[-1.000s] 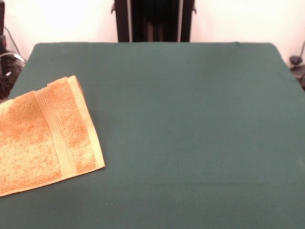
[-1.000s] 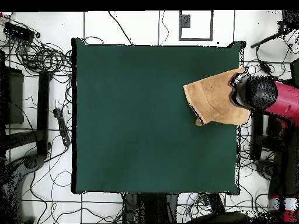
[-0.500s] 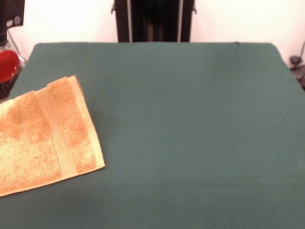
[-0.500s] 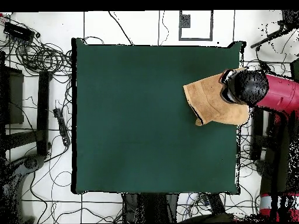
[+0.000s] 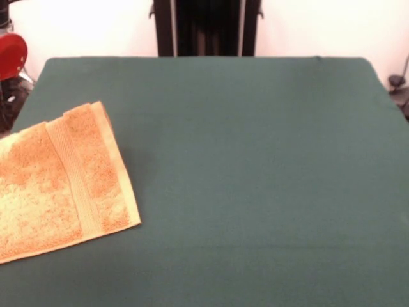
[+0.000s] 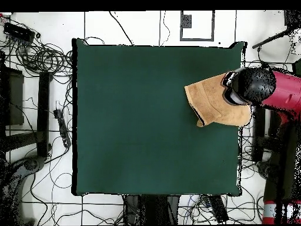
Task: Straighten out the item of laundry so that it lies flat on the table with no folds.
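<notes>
The orange-tan towel (image 5: 61, 182) lies at the left edge of the dark green table (image 5: 255, 160); its woven border band shows and its left part runs out of the picture. In the overhead view the towel (image 6: 213, 103) lies at the table's (image 6: 147, 118) right edge. The red arm's black end with the gripper (image 6: 241, 88) hangs over the towel's outer corner by the table edge; I cannot tell how far above the cloth it is or whether it is open or shut. In the front view only a red part of the arm (image 5: 11, 54) shows at the top left.
The black pedestal (image 5: 206, 27) stands behind the table's far side. Cables (image 6: 41, 56) and stands lie on the floor round the table. A dark-framed square (image 6: 197, 25) lies on the floor beyond the table.
The arm's end has shifted a little over the towel's outer corner and risen. In the front view the red part has come into view and risen. The towel has not moved.
</notes>
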